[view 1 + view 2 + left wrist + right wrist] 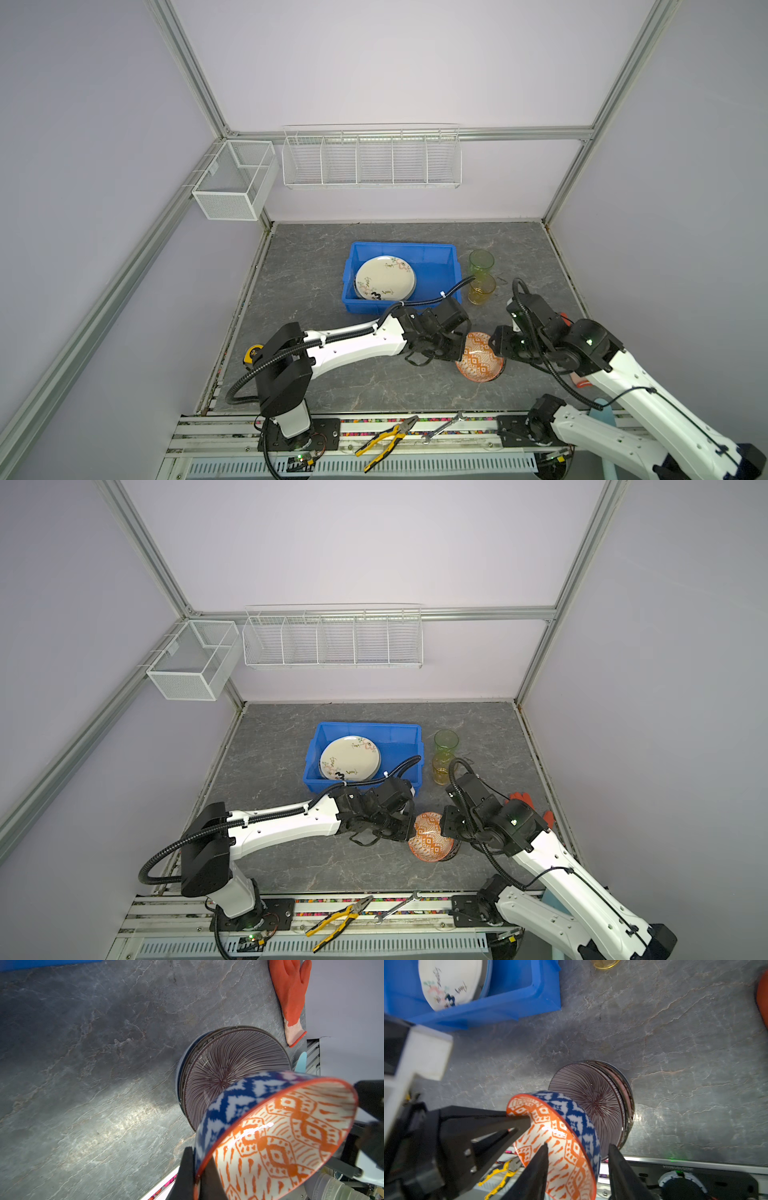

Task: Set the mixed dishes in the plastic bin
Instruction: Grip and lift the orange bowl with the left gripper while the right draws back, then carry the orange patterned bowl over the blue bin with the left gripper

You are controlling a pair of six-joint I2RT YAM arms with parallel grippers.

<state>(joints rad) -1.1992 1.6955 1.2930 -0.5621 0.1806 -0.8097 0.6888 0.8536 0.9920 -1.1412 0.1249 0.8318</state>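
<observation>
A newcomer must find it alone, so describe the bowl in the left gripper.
Find the blue plastic bin, then come toward the near edge of the table, right of centre. The bowl tilted there, pinched at its rim by the left gripper, is orange-diamond inside and blue-and-white outside, unlike the dark fine-striped bowls stacked by it.

My left gripper [409,828] on the orange bowl [430,837], right gripper [452,833] just beside, cream plate [350,757] in blue bin [397,746]
</observation>
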